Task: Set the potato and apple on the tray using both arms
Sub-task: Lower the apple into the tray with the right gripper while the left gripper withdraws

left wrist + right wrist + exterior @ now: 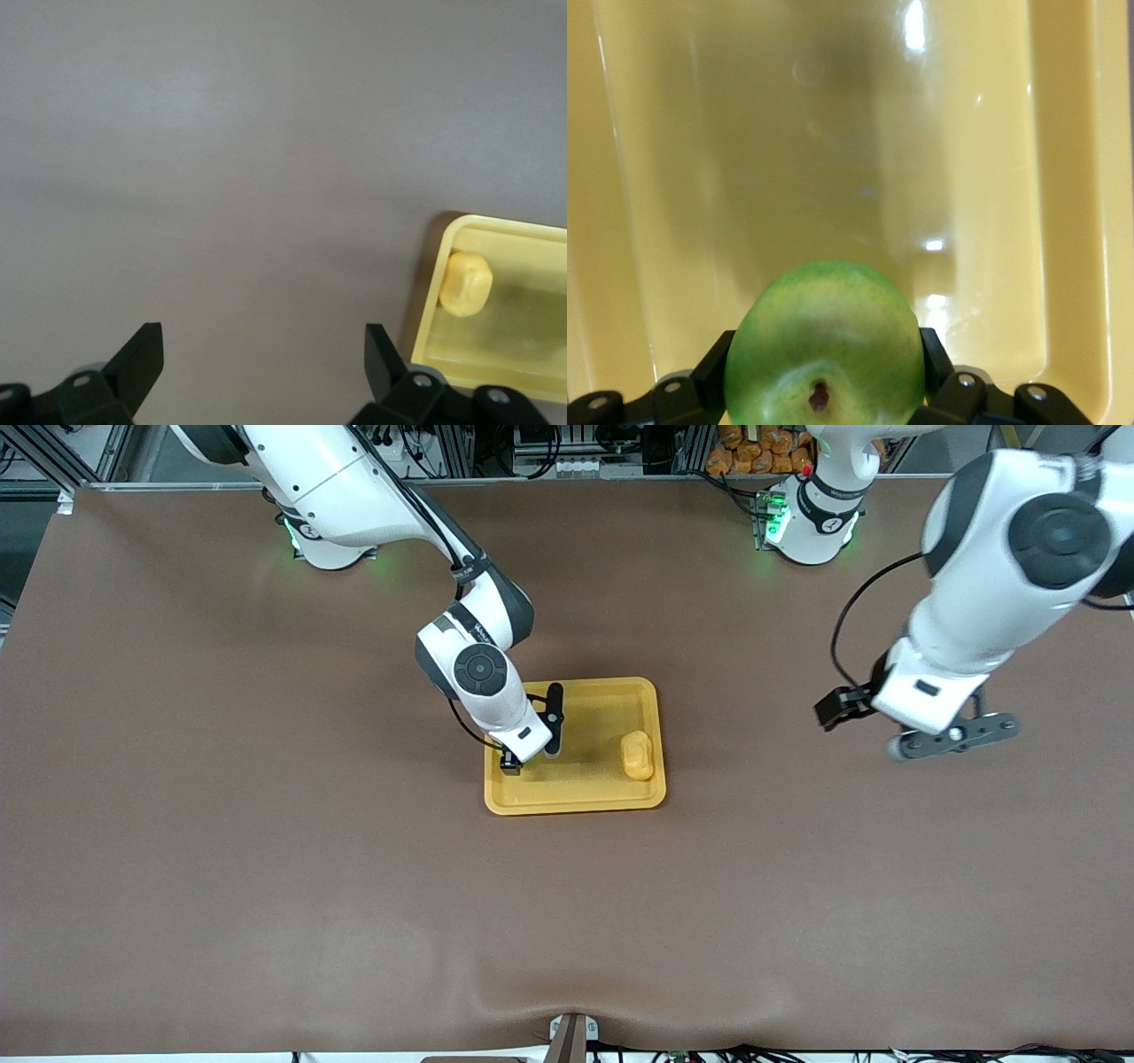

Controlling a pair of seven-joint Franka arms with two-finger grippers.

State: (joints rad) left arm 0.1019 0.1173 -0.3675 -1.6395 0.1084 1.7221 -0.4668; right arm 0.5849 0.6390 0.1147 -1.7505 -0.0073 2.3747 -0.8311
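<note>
apple held over the tray, potato already placed.

front view: the right gripper is lowered over the tray; the potato lies in it, toward the left arm's end. left wrist view: the left gripper is spread wide, empty, over bare table. right wrist view: the apple is clamped between the fingers; it should be lowered gently before release.

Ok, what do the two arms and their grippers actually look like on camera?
Both arms are white with dark grey-black joint bands and round black caps, on bases lit green. A black cable loops along each forearm. The left gripper and right gripper are black, with two fingers each.
</note>
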